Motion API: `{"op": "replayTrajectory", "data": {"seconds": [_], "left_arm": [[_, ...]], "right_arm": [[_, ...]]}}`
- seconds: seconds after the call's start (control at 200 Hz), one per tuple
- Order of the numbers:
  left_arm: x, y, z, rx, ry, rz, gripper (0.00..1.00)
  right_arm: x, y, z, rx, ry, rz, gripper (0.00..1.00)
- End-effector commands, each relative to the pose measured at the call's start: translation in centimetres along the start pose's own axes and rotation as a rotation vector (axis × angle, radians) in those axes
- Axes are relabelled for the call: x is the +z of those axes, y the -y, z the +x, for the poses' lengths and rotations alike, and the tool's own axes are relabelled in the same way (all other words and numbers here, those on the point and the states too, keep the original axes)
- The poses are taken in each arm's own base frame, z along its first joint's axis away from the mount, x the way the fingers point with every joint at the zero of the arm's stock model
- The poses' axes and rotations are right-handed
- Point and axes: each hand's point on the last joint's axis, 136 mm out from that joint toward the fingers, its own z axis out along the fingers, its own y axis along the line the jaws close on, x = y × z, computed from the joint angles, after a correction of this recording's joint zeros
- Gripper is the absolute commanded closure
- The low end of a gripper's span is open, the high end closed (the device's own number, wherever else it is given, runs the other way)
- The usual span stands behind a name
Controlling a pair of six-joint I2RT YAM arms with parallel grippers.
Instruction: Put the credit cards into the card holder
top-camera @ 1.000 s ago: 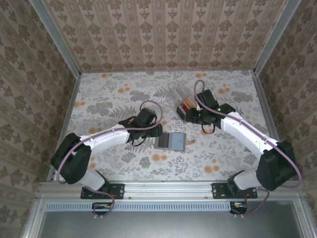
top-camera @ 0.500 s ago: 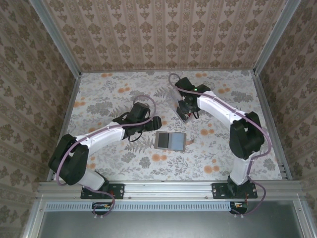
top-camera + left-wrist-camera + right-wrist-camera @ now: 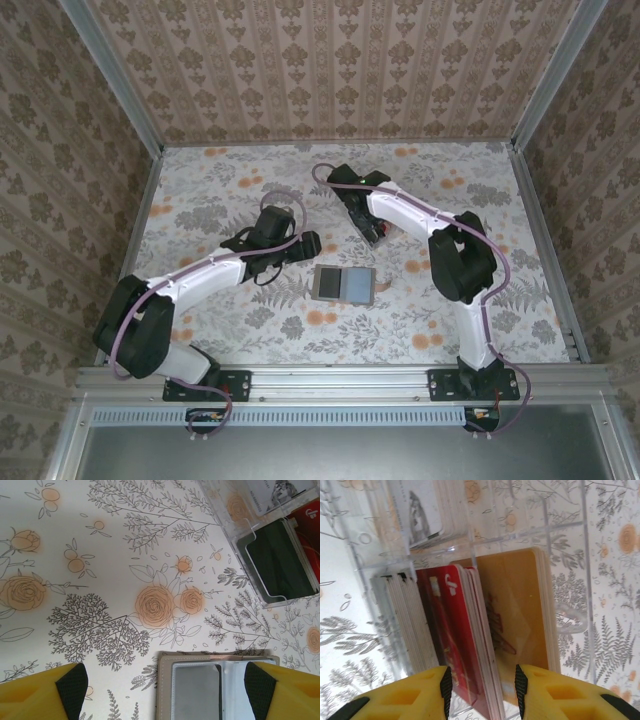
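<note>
Left pincer (image 3: 166, 689) wide open, empty, above holder (image 3: 197, 690), lower frame | right pincer (image 3: 482, 685) part-open astride red cards (image 3: 451, 630) in clear box (image 3: 583, 555), not clamped.

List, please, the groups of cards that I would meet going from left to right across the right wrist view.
pale-edged cards → red cards → orange-yellow cards, all standing on edge inside the clear box.
</note>
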Motion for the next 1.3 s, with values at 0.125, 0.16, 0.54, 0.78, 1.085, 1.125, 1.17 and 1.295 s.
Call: {"op": "replayTrajectory", "data": {"seconds": [0.125,0.16,0.54,0.78,1.085,1.125,1.17,1.295], "left_arm": [[-0.6,-0.3,-0.2,-0.027,0.019,0.009,0.15],[-0.6,-0.4,-0.2,-0.028,0.02,0.008,0.15],[-0.5,-0.6,0.0,-0.033,0.014,0.005,0.15],[-0.3,-0.7,0.1,-0.033,0.006,0.003,0.15],[-0.1,-0.8,0.2,-0.037,0.001,0.001,0.15],[-0.1,-0.7,0.2,-0.037,0.002,0.001,0.15],[-0.1,-0.7,0.2,-0.038,0.0,0.001,0.15],[0.0,-0.7,0.2,-0.036,-0.002,0.002,0.15]], "right_arm": [[0.4,0.2,0.0,-0.081,-0.013,0.087,0.57],[0.6,0.1,0.0,-0.09,-0.016,0.092,0.57],[1.3,1.3,-0.4,-0.128,0.009,0.242,0.61],[0.7,2.0,-0.5,-0.121,0.031,0.266,0.65],[0.5,2.2,-0.6,-0.115,0.039,0.266,0.74],[0.4,2.3,-0.6,-0.113,0.043,0.269,0.75],[0.4,2.3,-0.7,-0.113,0.044,0.273,0.75],[0.2,2.6,-0.8,-0.109,0.052,0.282,0.75]]}}
